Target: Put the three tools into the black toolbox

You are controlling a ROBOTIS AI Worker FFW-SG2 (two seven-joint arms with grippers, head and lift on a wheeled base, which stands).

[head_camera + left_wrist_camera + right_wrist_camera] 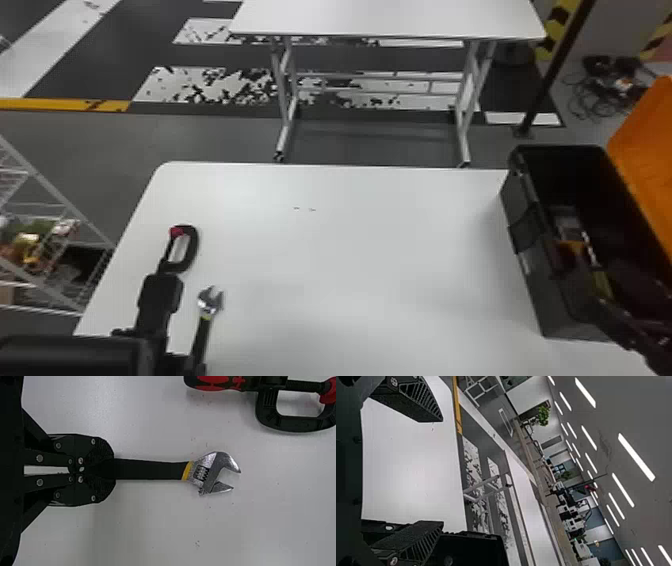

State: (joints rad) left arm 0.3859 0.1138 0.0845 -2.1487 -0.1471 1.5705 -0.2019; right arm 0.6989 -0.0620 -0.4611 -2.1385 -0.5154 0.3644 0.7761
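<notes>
Your left tool (195,361) was closed around the black handle of the adjustable wrench (210,301), near the left side of the white bench (360,250). In the left wrist view, the left tool (112,469) gripped the handle's end, and the wrench's metal head, its jaws apart, pointed away from the fingers. You could not tell whether the wrench touched the bench.

The clamp (190,255) lay on the bench to the left of the wrench and farther from you, with its red-and-black handle (212,380) beside the wrench in the left wrist view.

At the bench's right side stood the black toolbox (555,310), its orange lid (650,145) open. You could see a few things inside, among them an orange piece (572,250), but they were too dark to identify.

Your right tool (627,332) was at the toolbox's near end. In the right wrist view, the right tool (442,471) stood wide with nothing between its fingers.
</notes>
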